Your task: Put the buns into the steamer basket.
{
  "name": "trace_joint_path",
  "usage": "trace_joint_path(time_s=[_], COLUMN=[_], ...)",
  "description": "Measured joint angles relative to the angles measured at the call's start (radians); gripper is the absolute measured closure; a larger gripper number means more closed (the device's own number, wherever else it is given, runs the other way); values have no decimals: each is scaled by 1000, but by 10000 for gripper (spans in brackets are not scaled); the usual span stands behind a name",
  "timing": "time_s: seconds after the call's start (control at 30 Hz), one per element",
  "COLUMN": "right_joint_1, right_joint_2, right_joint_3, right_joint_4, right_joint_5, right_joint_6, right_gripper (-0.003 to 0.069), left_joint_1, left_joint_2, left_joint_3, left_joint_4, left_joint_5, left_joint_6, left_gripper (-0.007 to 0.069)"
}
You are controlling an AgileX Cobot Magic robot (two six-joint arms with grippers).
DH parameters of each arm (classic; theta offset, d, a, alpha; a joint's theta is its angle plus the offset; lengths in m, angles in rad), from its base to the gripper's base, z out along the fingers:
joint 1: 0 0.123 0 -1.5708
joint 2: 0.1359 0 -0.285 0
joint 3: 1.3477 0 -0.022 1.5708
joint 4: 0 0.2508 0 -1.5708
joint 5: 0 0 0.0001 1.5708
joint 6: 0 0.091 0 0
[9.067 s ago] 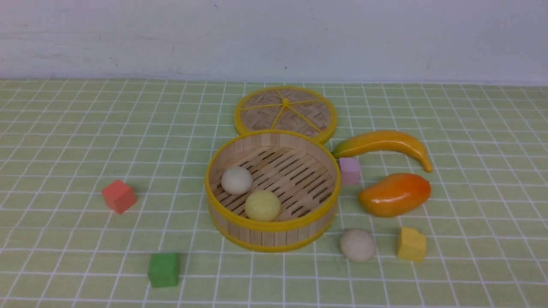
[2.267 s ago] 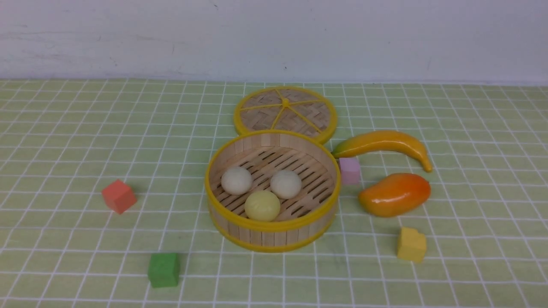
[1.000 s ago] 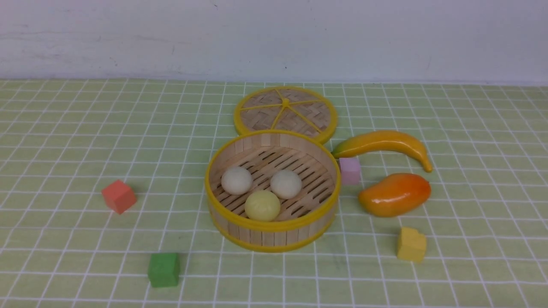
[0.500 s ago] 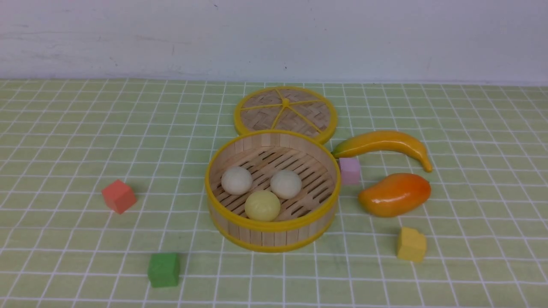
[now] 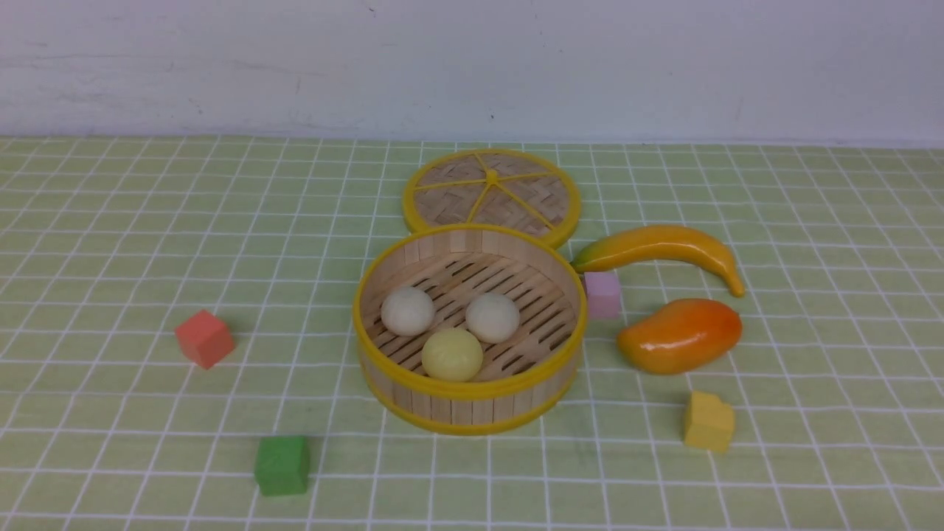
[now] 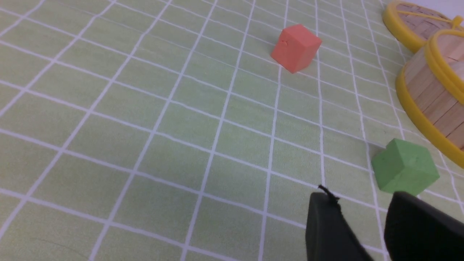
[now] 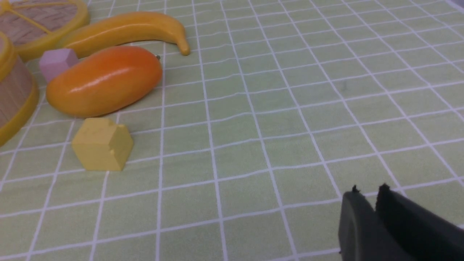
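The steamer basket [image 5: 470,398] stands mid-table, round bamboo with yellow rims. Inside it lie three buns: an off-white one [image 5: 407,310] at the left, an off-white one [image 5: 493,317] at the right, and a pale yellow one [image 5: 452,354] at the front. Neither gripper shows in the front view. My left gripper [image 6: 362,197] is open and empty, low over the cloth beside the green cube [image 6: 404,171]; the basket's wall [image 6: 435,98] is off to one side. My right gripper [image 7: 368,192] is shut and empty over bare cloth, away from the basket's edge [image 7: 14,94].
The flat woven lid [image 5: 492,194] lies behind the basket. A banana [image 5: 660,247], a mango [image 5: 680,335], a pink cube [image 5: 602,293] and a yellow cube [image 5: 709,421] are to its right. A red cube [image 5: 204,338] and a green cube [image 5: 282,464] are to its left.
The off-white bun that lay on the cloth in front of the mango 9.1 s ago now sits inside the basket. Nothing on the table has moved in the last 2.3 s.
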Motion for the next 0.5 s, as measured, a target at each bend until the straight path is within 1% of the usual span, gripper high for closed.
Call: trace_joint_path(time_s=[0.5], right_joint_1=[0], right_joint_2=[0], right_joint_3=[0], right_joint_4=[0], right_joint_5=[0], right_joint_6=[0], right_gripper=[562], left_joint_1=[0], left_joint_2=[0], left_joint_3=[0], left_joint_4=[-2], left_joint_5=[0], left_joint_6=[0], left_gripper=[387])
